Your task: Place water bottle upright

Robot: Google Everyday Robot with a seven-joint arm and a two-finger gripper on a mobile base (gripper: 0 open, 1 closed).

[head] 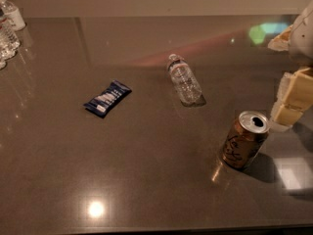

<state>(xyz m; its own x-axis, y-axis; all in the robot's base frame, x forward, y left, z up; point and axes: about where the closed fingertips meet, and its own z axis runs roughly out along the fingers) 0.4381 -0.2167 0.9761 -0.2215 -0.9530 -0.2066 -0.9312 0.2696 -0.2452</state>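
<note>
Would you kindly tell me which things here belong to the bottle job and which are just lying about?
Job: water bottle, mid-table; gripper, at the right edge.
Lying about: gold can; blue snack packet; clear bottles, far-left corner.

Dark glossy table (146,190), blue snack packet (107,98), water bottle (185,80), gold can (244,140), clear bottles (7,28) far left, gripper (291,101) at right edge.

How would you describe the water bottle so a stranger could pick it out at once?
On the dark tabletop, look near the middle, between the blue snack wrapper and the gold can, left of the gripper at the right edge. The water bottle is small, clear and ribbed, alone, unlike the bottles clustered far left.
</note>
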